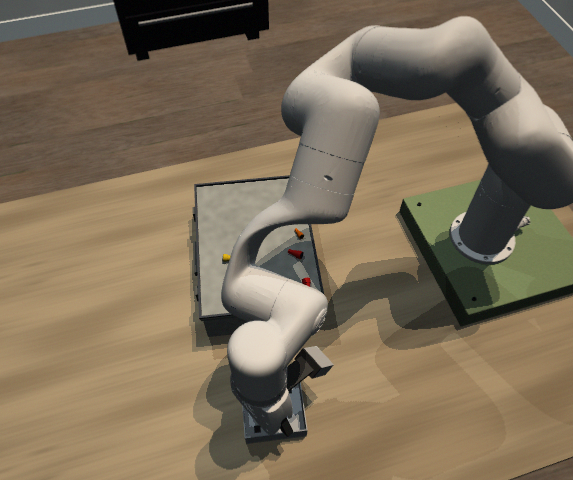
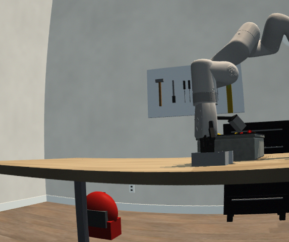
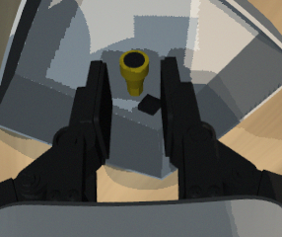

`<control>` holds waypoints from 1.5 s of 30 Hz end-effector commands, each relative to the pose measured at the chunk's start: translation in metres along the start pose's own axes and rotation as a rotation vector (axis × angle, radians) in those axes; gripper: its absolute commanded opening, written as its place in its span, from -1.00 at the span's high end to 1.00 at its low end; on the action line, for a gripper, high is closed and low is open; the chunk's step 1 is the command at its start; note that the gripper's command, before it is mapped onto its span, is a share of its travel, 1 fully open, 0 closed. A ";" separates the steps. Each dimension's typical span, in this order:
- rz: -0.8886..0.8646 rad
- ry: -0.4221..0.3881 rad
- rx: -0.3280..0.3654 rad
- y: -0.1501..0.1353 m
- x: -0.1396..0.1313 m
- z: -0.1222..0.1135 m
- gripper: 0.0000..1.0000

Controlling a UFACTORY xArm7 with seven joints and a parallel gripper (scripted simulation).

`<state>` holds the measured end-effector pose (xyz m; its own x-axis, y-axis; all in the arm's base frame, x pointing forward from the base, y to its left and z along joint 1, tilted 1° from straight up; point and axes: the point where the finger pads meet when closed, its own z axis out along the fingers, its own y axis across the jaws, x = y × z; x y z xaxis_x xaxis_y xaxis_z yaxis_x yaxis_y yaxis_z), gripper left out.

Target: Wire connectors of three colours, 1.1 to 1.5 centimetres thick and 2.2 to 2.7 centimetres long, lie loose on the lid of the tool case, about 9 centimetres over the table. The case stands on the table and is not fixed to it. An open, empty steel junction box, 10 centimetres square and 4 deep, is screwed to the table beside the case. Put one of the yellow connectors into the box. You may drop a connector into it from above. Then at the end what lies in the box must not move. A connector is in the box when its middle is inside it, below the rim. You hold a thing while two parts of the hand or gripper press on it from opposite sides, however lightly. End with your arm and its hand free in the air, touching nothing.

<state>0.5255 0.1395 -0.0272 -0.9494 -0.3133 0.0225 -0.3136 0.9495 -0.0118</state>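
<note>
My gripper [image 3: 134, 80] hangs straight down just over the open steel junction box [image 3: 200, 59], which stands in front of the tool case [image 1: 262, 245]. A yellow connector [image 3: 135, 73] sits between my fingertips with a gap on each side, so the fingers are open and do not press on it; the box floor lies behind it. Whether it rests on the floor, I cannot tell. In the side view my fingers [image 2: 207, 144] reach down to the box rim [image 2: 211, 158]. A second yellow connector [image 1: 226, 256] lies on the case lid.
Two red connectors [image 1: 295, 253] [image 1: 305, 281] and an orange one [image 1: 298, 233] lie on the lid's right side. The arm's green base plate [image 1: 498, 253] is at the right. A black cabinet [image 2: 256, 169] stands behind the table.
</note>
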 end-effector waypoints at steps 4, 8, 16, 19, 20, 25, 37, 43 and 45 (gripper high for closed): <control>0.000 -0.005 0.000 0.000 -0.002 -0.002 0.42; 0.000 -0.005 0.000 0.000 -0.002 -0.002 0.42; 0.000 -0.005 0.000 0.000 -0.002 -0.002 0.42; 0.000 -0.005 0.000 0.000 -0.002 -0.002 0.42; 0.000 -0.005 0.000 0.000 -0.002 -0.002 0.42; 0.000 -0.005 0.000 0.000 -0.002 -0.002 0.42; 0.000 -0.005 0.000 0.000 -0.002 -0.004 0.42; 0.000 -0.005 0.000 0.000 -0.001 -0.046 0.42; 0.000 -0.005 0.000 0.000 -0.001 -0.075 0.42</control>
<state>0.5249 0.1396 -0.0071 -0.9493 -0.3131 0.0265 -0.3135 0.9495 -0.0122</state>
